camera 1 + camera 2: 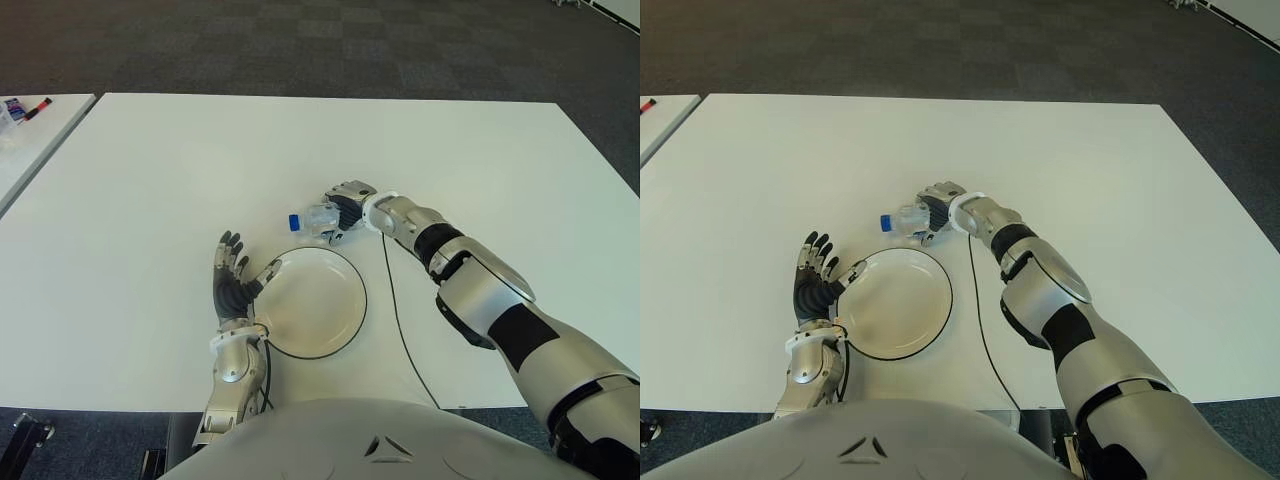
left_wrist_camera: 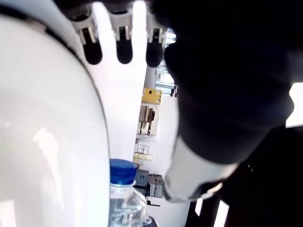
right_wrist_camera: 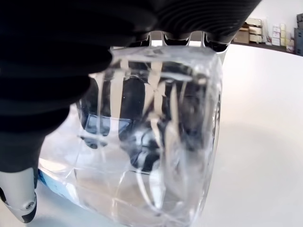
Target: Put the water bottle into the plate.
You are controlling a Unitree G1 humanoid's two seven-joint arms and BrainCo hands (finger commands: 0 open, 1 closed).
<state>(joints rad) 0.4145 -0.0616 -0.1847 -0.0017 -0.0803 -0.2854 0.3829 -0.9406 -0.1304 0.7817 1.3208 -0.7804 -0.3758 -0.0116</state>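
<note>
Right robot hand is wrapped around the water bottle, fingers curled over the clear body, visible through the plastic in the right wrist view. Bottle lies on its side, blue cap pointing to 9 o'clock, toward the robot's left. It sits just beyond the plate at the plate's 12 o'clock, near the rim, not inside it; whether it touches the tabletop can't be told. Left robot hand is at the plate's 9 o'clock, fingers spread, holding nothing, thumb at the rim. A thin black cable runs across the tabletop at the plate's 3 o'clock. White plate has a dark edge.
</note>
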